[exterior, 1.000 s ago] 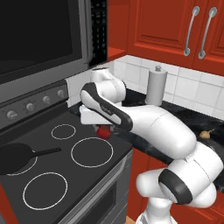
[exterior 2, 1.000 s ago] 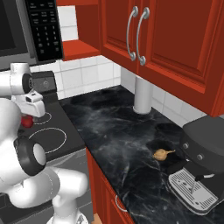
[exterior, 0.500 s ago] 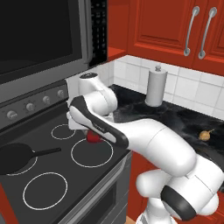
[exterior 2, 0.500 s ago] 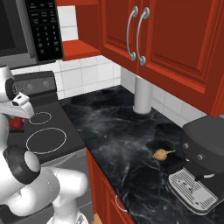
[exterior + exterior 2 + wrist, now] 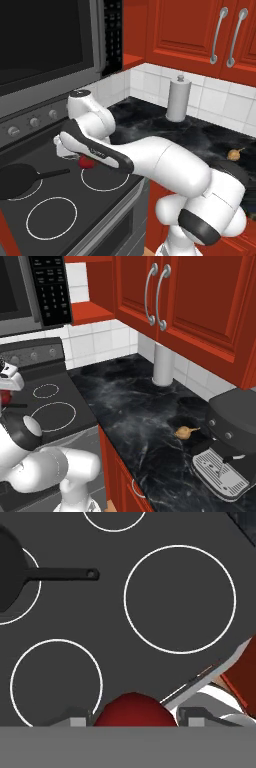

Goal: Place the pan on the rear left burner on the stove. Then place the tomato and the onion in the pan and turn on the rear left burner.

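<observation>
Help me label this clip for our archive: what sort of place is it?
A rendered home kitchen, by the look of it: a black glass stove with ringed burners, red cabinets over a dark marbled counter, and a coffee machine at the counter's end.

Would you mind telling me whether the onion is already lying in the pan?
No, the onion lies on the dark counter beside the coffee machine, far from the pan on the stove.

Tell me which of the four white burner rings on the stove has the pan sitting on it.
The ring under the pan at the hand view's left edge; the pan covers most of it. The other three rings are bare black glass.
</observation>
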{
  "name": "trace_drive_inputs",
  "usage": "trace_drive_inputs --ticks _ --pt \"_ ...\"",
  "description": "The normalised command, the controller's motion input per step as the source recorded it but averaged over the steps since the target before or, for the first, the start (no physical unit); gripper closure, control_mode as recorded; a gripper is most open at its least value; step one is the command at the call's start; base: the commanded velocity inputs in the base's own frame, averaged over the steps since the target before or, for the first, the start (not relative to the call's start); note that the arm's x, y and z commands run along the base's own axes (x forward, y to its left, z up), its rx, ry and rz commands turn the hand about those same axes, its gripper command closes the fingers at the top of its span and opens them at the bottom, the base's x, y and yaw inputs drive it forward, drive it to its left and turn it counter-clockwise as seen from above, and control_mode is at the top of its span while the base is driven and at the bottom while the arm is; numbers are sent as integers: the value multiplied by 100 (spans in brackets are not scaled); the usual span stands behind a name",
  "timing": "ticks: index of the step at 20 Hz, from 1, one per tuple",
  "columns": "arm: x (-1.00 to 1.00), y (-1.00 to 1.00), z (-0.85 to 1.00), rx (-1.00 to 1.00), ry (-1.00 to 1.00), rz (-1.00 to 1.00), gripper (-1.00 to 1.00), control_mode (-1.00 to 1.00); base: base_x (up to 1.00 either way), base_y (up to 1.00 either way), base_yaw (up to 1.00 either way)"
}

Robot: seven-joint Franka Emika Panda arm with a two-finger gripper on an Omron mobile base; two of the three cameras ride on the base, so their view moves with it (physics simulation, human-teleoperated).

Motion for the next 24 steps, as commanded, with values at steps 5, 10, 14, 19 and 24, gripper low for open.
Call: trace_drive_inputs --ticks 5,10,14,19,24 --pt "9 73 0 1 0 22 100 -100 0 0 0" --pt "0 71 -1 0 -3 23 100 -100 0 0 0" --pt "0 64 -7 0 -11 24 100 -100 0 0 0" --pt "4 47 -13 1 -15 23 100 -100 0 0 0" --pt "10 32 -26 3 -14 21 100 -100 0 0 0"
